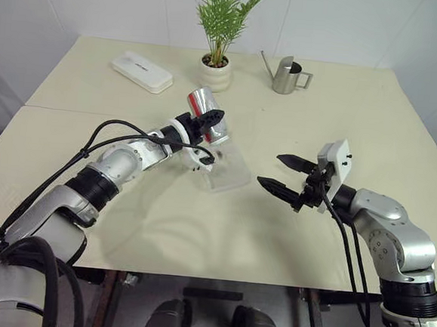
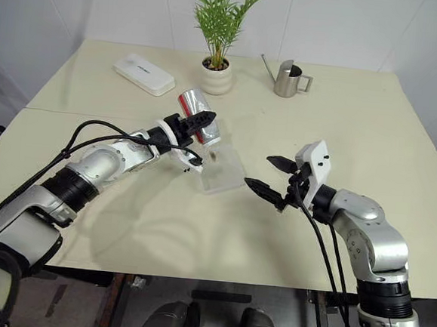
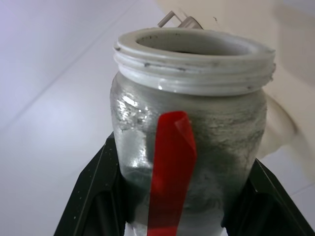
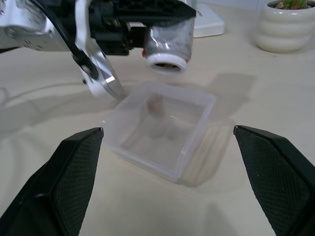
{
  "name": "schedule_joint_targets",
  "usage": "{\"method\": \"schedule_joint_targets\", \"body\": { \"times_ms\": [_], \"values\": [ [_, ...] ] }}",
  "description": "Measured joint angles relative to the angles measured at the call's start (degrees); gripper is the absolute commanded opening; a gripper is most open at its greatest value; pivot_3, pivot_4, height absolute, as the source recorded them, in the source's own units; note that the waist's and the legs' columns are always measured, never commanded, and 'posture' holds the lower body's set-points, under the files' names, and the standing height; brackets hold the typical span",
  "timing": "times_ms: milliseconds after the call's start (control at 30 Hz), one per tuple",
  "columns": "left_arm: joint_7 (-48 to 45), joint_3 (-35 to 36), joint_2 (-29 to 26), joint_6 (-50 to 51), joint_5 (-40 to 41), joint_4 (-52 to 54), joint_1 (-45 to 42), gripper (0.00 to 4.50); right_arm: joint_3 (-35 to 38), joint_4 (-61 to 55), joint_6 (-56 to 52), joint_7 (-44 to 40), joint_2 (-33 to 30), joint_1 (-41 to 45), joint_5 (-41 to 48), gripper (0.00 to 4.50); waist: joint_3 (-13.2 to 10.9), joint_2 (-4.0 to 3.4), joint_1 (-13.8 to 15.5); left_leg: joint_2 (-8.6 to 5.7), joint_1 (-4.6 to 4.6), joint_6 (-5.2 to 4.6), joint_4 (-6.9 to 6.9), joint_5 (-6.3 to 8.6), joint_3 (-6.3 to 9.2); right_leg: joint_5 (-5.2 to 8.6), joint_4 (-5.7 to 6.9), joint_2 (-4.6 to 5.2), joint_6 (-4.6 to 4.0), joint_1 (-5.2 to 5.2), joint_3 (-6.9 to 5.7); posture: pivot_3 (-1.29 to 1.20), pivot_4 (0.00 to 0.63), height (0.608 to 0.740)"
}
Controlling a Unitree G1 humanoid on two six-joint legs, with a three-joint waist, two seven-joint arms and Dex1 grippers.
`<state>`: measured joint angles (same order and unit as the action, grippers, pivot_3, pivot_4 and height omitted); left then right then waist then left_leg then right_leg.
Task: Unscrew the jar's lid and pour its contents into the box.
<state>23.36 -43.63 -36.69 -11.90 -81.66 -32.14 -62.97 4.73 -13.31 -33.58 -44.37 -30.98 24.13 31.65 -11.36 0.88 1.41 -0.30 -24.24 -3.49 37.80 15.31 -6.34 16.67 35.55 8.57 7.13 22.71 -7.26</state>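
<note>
The left gripper clamps the tilted, uncapped jar above the box; pieces could overshoot its rim. The right gripper waits spread nearby.

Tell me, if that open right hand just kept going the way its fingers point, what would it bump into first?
Most likely the jar or the left gripper holding it: the box lies below the path of the open right gripper, between its two fingers in the wrist view. The jar, held by the left gripper, lies beyond and higher. Depth is hard to judge, but the fingers would likely pass over the box.

jar above box (tilted), plant pot behind
</note>
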Motion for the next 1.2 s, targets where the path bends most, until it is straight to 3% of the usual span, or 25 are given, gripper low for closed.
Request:
{"method": "schedule_joint_targets", "body": {
  "times_ms": [200, 367, 533, 633, 800, 900, 1000, 1200],
  "values": [
    [1.94, -0.27, 1.61, 0.21, -1.59, -0.13, -0.26, 1.93, -0.01, 0.00, -0.06, 0.19, 0.34, 0.04, 0.04, 4.46, 0.00, 0.00, -0.04, 0.01, -0.01, -0.03, 0.03, 0.01, 0.01, 0.00, 0.01, 0.03, 0.00, 0.01, 0.00, 0.00, 0.150, 0.740],
    [-1.25, 2.75, -0.67, -1.61, 3.06, 1.41, 1.10, 1.93, -0.01, 0.20, -0.05, 0.00, 0.34, 0.09, 0.03, 4.46, 0.00, 0.00, -0.34, 0.04, 0.01, -0.02, 0.05, 0.01, -0.02, 0.00, 0.02, 0.04, 0.00, 0.02, 0.02, 0.00, 0.150, 0.740],
    [-9.53, 11.85, -2.64, -6.24, 17.99, 3.46, 3.75, 1.93, -0.03, 0.89, 0.00, -0.97, 0.28, 0.47, -0.02, 4.46, 0.00, 0.00, -0.29, 0.04, 0.01, -0.02, 0.13, 0.01, -0.02, 0.00, 0.04, 0.09, 0.00, 0.02, 0.03, 0.00, 0.150, 0.740],
    [-18.32, 20.13, -1.89, -6.64, 32.19, 3.82, 6.37, 1.93, -0.04, 2.10, 0.24, -1.81, -0.01, 0.94, -0.16, 4.46, 0.00, 0.00, -0.37, 0.05, 0.02, -0.02, 0.18, 0.01, 0.00, 0.00, 0.07, 0.09, -0.01, 0.00, 0.02, 0.00, 0.150, 0.740],
    [-37.12, 38.34, 5.79, 7.70, 61.82, 1.01, 8.73, 1.93, -0.49, 2.58, 2.50, -4.77, -1.30, 1.73, -0.72, 4.46, 0.00, 0.00, -0.25, 0.04, 0.03, -0.02, 0.33, 0.00, 0.06, 0.00, 0.11, 0.04, 0.00, -0.12, -0.06, 0.00, 0.150, 0.740],
    [-40.35, 50.05, 8.25, 17.20, 75.41, -2.29, 8.72, 1.93, -0.99, 3.30, 4.29, -7.06, -2.08, 1.76, -1.41, 4.46, 0.02, 0.04, -0.53, 0.04, 0.05, -0.02, 0.32, 0.00, 0.09, -0.01, 0.10, 0.01, 0.01, -0.15, -0.08, 0.00, 0.150, 0.740],
    [-40.48, 56.99, 8.68, 21.22, 82.76, -3.54, 8.73, 1.93, -1.03, 4.80, 5.59, -8.43, -2.47, 1.76, -2.01, 4.46, 0.03, 0.06, -0.84, 0.03, 0.05, -0.02, 0.30, 0.00, 0.10, -0.01, 0.10, 0.00, 0.02, -0.15, -0.09, 0.00, 0.150, 0.740],
    [-42.70, 61.43, 6.03, 23.23, 88.06, -7.63, 12.10, 1.93, -1.09, 6.64, 8.23, -10.40, -2.74, 2.48, -2.81, 4.46, 0.06, 0.09, -1.47, 0.00, 0.14, -0.02, 0.27, 0.00, 0.07, -0.02, 0.09, 0.00, 0.04, -0.20, -0.05, 0.00, 0.150, 0.740]
  ]
}}
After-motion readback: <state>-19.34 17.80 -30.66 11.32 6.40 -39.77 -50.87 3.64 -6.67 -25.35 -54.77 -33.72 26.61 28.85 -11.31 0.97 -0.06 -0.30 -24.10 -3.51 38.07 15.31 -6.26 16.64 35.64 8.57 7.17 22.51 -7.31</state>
